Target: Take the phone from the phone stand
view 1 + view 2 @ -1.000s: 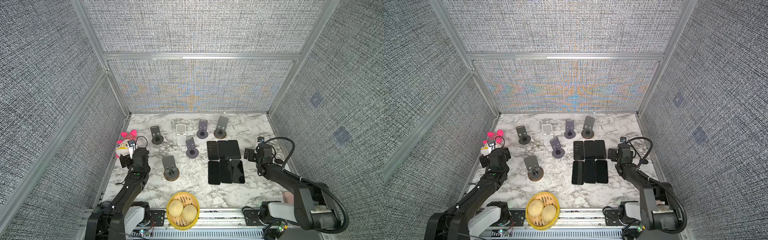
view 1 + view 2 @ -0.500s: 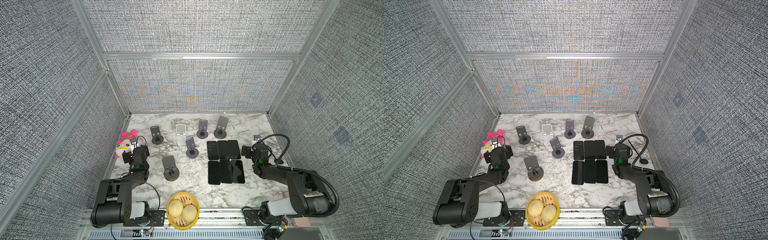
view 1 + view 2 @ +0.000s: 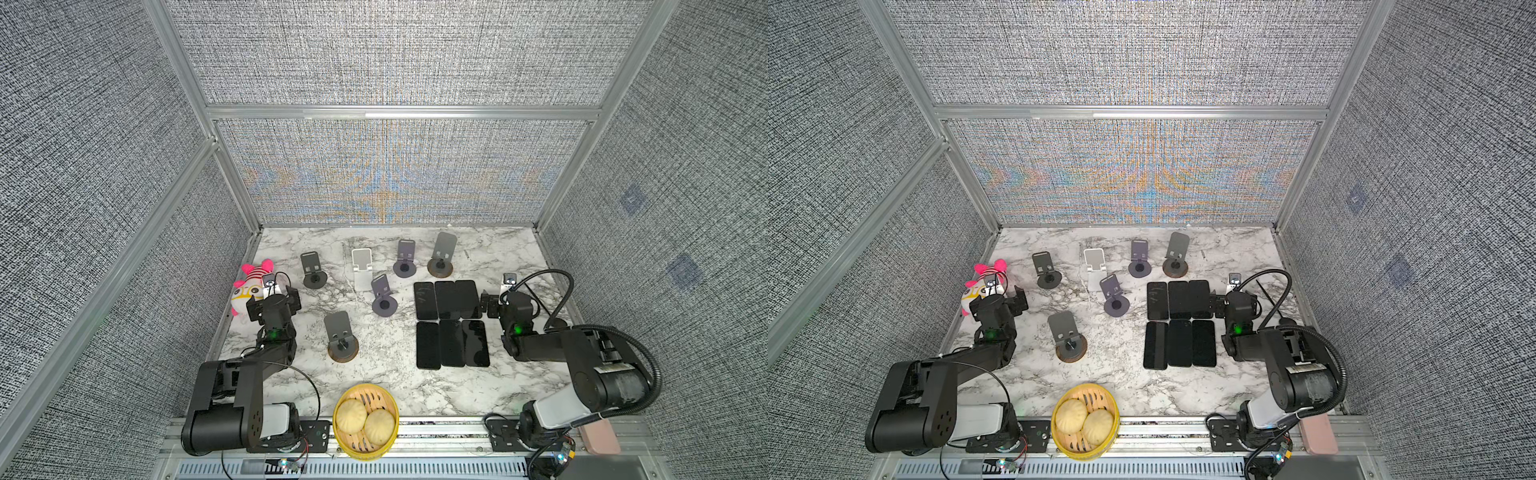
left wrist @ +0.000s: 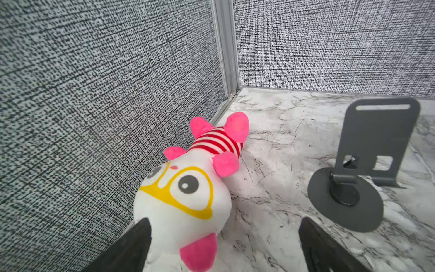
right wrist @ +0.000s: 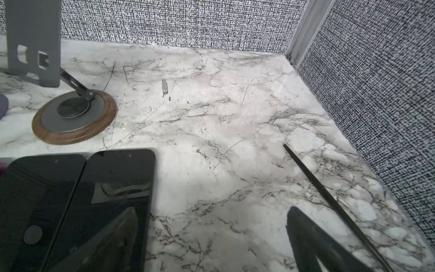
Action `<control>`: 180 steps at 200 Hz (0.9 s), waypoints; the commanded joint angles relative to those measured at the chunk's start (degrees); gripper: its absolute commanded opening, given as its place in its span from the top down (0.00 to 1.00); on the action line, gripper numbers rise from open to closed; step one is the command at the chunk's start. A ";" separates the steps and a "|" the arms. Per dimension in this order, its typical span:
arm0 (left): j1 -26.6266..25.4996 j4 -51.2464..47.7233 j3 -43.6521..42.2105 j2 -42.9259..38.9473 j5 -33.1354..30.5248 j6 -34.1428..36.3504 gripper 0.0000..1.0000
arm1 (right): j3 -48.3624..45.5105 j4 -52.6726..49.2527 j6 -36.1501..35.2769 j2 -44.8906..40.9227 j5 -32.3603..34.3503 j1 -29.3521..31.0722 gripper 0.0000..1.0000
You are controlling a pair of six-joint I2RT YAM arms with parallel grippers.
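Removal looks finished: the phones (image 3: 451, 324) lie flat in a block just right of the desk's (image 3: 374, 386) centre, stands (image 3: 340, 336) bare, left gripper (image 4: 223, 220) and right gripper (image 5: 211, 209) both released and empty, so only retreat seems left.

The tabletop (image 5: 235, 122) looks like smooth, grey-veined marble; the phones (image 5: 117, 183) are glossy black. The phone stand (image 5: 33, 42) is matt grey metal with a wood-rimmed base, and the plush toy (image 4: 183, 207) is soft cloth.
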 commanded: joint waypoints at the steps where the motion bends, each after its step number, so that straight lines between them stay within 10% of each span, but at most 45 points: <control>1: -0.29 2.36 -1.07 -1.53 2.91 0.83 0.01 | 1.00 0.17 0.18 -0.69 -0.09 -0.31 0.01; 50: -1.08 -2.65 0.73 -1.88 17.15 -1.71 0.01 | 0.48 2.17 0.06 -0.05 -0.20 -0.39 0.01; 180: -2.39 11.62 0.91 11.55 10.46 -2.52 0.01 | 0.34 2.68 0.02 0.04 -0.30 -0.42 0.01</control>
